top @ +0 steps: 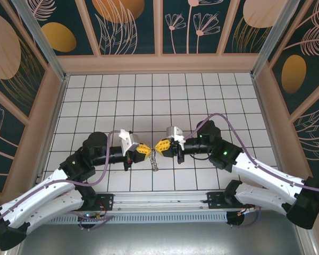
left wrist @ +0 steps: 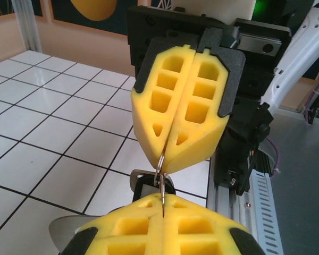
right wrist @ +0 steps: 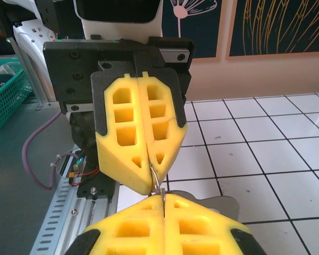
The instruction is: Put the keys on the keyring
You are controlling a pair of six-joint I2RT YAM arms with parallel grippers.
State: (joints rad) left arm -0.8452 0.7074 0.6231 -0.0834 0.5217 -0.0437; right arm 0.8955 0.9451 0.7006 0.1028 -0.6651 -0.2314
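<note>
Left pincer (top: 147, 150) and right pincer (top: 158, 146) — tips meeting — are clamping the keyring (top: 155, 161) (ribbed stretch dangling) above the bench (top: 149, 95).

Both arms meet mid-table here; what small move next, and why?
Probably hold the left gripper still and twist the right gripper slightly: both are shut tip to tip on a thin metal loop, a ribbed piece dangling below.
</note>
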